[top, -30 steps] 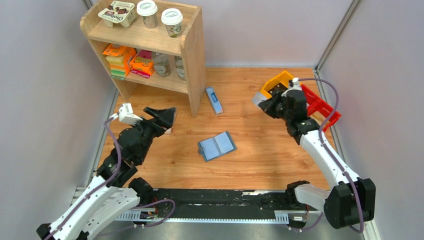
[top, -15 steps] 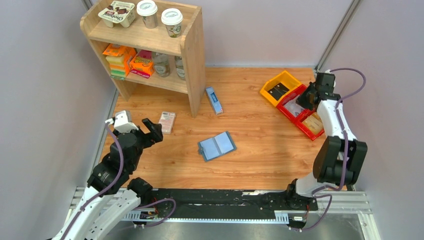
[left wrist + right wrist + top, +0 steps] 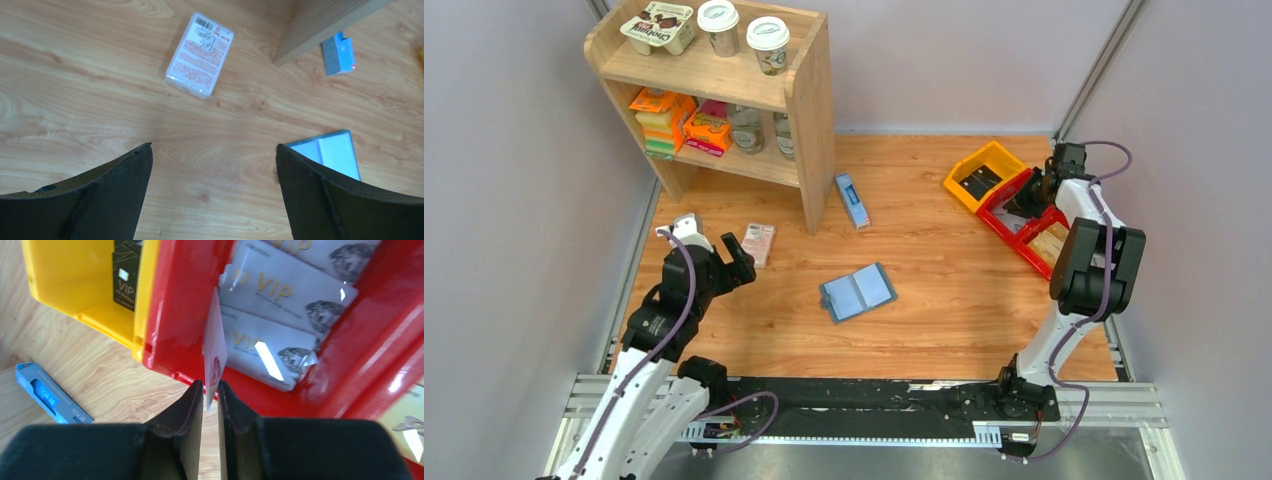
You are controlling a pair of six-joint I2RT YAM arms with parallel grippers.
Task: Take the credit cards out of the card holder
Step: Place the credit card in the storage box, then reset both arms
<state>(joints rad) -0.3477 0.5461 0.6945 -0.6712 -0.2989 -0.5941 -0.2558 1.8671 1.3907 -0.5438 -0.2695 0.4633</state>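
The card holder [image 3: 858,292] is lying open mid-bench: probably light, floppy fabric, best pinched at a pocket edge. The left tool [image 3: 214,146] is hovering near the left edge, gaping and empty. The right tool [image 3: 210,385] is bracketing a card [image 3: 214,340] over the red bin [image 3: 185,315] at the far right edge; whether it is clamping, I cannot tell. Walls are crowding the smooth wood.

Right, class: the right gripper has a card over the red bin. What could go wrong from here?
1. The card stands on edge between the right gripper's nearly closed fingertips, close to the red bin's wall beside the yellow bin; let go here, it might catch on that wall or tip outside.
2. It may land leaning on the VIP cards already inside instead of lying flat.
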